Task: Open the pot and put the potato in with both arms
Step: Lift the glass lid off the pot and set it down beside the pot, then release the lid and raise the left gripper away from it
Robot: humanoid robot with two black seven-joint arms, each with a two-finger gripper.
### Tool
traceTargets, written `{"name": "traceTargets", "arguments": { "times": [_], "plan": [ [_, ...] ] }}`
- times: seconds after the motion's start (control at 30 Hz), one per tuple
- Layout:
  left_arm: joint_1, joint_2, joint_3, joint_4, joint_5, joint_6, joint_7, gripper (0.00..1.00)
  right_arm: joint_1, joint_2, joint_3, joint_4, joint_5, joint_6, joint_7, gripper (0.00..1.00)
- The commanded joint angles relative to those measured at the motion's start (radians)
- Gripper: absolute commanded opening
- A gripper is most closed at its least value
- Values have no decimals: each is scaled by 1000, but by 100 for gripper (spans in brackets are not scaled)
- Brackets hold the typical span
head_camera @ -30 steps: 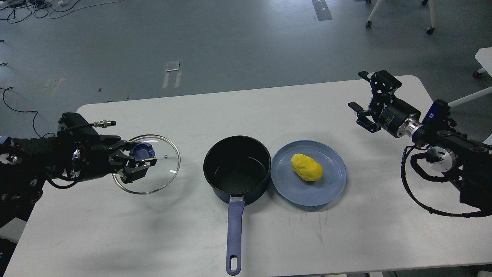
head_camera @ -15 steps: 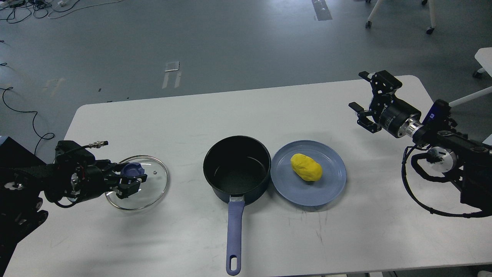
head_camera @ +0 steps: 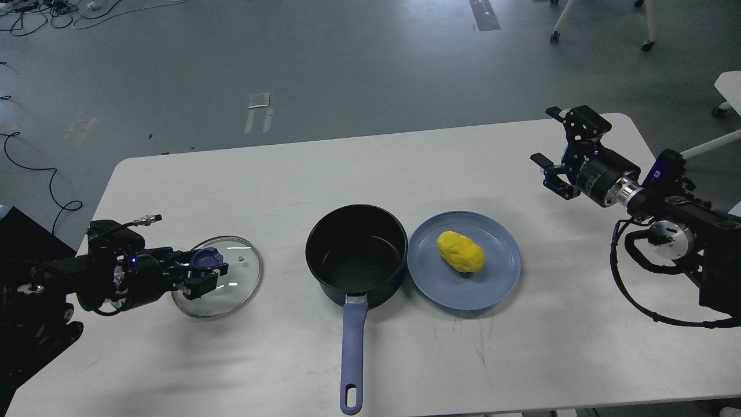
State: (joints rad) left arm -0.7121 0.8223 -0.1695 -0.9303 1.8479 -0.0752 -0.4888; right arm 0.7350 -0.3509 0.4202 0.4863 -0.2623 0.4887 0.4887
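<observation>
The black pot stands open at the table's middle, its blue handle pointing toward me. The yellow potato lies on a blue plate just right of the pot. The glass lid with a blue knob lies low at the table's left, flat or nearly flat on it. My left gripper is shut around the knob. My right gripper is open and empty, raised over the table's far right, well away from the potato.
The white table has its left edge close to my left arm. Office chair legs and cables lie on the floor beyond the table.
My left gripper has lowered the lid from above the table down to its surface at the left. My right gripper has shifted slightly to the right.
</observation>
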Motion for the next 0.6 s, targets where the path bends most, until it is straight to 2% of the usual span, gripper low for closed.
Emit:
{"name": "traceTargets", "arguments": {
  "times": [0.0, 0.13, 0.2, 0.27, 0.33, 0.47, 0.57],
  "plan": [
    [-6, 11, 4, -1, -47, -15, 0, 98, 1, 0, 0, 2, 0, 0, 0, 100],
    [-23, 21, -5, -15, -131, -90, 0, 98, 1, -3, 0, 2, 0, 0, 0, 100],
    [-58, 52, -5, -18, -251, -176, 0, 98, 1, -11, 0, 3, 2, 0, 0, 100],
    [-145, 77, -5, -19, -445, -332, 0, 98, 1, -14, 0, 6, 2, 0, 0, 100],
    [-194, 84, -5, -18, -548, -413, 0, 98, 1, -14, 0, 6, 0, 0, 0, 100],
    [-309, 106, -12, -16, -981, -413, 0, 98, 0, -17, 0, 6, 0, 0, 0, 100],
    [-322, 97, -12, -16, -1238, -413, 0, 98, 0, -17, 0, 6, 0, 0, 0, 100]
  ]
}}
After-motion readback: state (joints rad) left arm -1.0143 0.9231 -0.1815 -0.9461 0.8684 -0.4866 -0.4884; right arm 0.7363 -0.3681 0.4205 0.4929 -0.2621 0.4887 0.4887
